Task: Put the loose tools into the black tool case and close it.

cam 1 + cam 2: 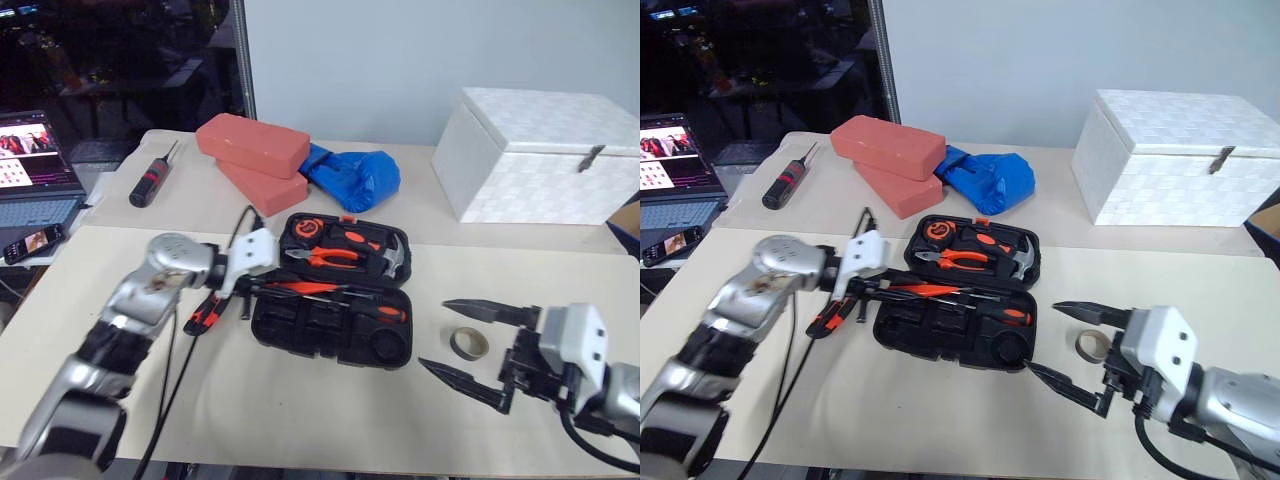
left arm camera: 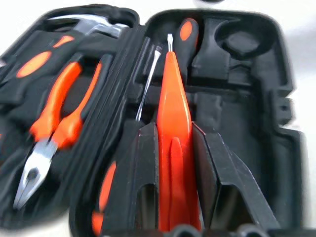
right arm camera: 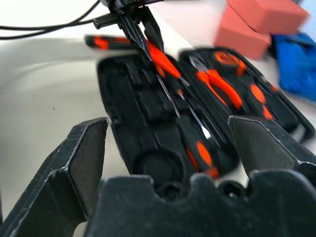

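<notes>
Nearest the robot, on the right of the pale tabletop [image 1: 300, 420], the right gripper [image 1: 462, 343] hovers with its two black fingers spread wide and nothing between them, and a small grey tape roll [image 1: 468, 343] lies on the table just beyond them. Left of that, the black tool case [image 1: 333, 300] lies open and flat, its near half holding two orange-and-black screwdrivers beside several bare recesses. Over the case's left edge the left gripper [image 2: 173, 143] is clamped on an orange-handled screwdriver [image 2: 173, 113], whose short metal tip points across the near half. Another orange-and-black tool [image 1: 203, 313] lies loose on the table just left of the case, beneath that arm. In the far half of the case sit orange-handled pliers [image 1: 325, 258], a hammer [image 1: 392, 258] and a small tape measure [image 1: 303, 228]. Behind the case lie two red bricks [image 1: 252, 155] stacked askew and a crumpled blue bag [image 1: 355, 175]. A thicker black screwdriver with a red band [image 1: 152, 180] rests far left, and a white box [image 1: 540, 155] stands at the far right.
</notes>
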